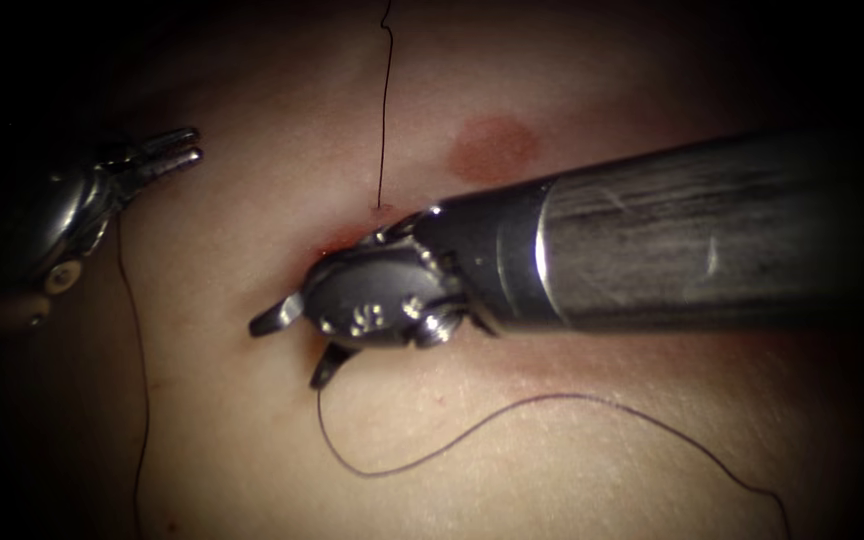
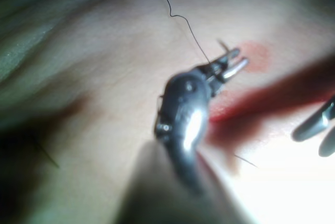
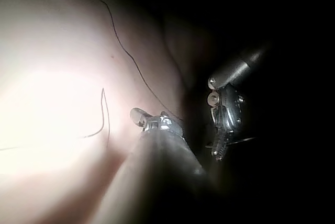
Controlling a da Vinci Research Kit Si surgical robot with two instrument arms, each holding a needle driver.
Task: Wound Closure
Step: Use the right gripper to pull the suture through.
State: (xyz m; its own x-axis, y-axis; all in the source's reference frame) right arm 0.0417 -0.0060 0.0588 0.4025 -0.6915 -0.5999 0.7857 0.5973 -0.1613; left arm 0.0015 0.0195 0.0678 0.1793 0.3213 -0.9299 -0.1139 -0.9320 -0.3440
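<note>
My right tool [image 1: 292, 345] comes in from the right and lies over the cut [image 1: 350, 240], its jaws spread wide with nothing between them. A dark thread [image 1: 383, 110] rises from the tissue [image 1: 252, 460] at the cut's upper end. A second length of thread [image 1: 512, 405] starts just under the right tool's lower jaw and curves off to the right. My left tool [image 1: 187, 148] hovers left of the cut, jaws a little apart and holding the needle. In the left wrist view, thread [image 2: 186, 25] runs up from beside the left tool [image 2: 238, 60].
A round red mark [image 1: 492, 148] sits on the tissue right of the cut. Red fluid [image 2: 246, 103] lines the cut. Another strand of thread [image 1: 139, 380] trails down the tissue below the left tool. The right tool's thick shaft [image 1: 692, 235] covers the tissue right of the cut.
</note>
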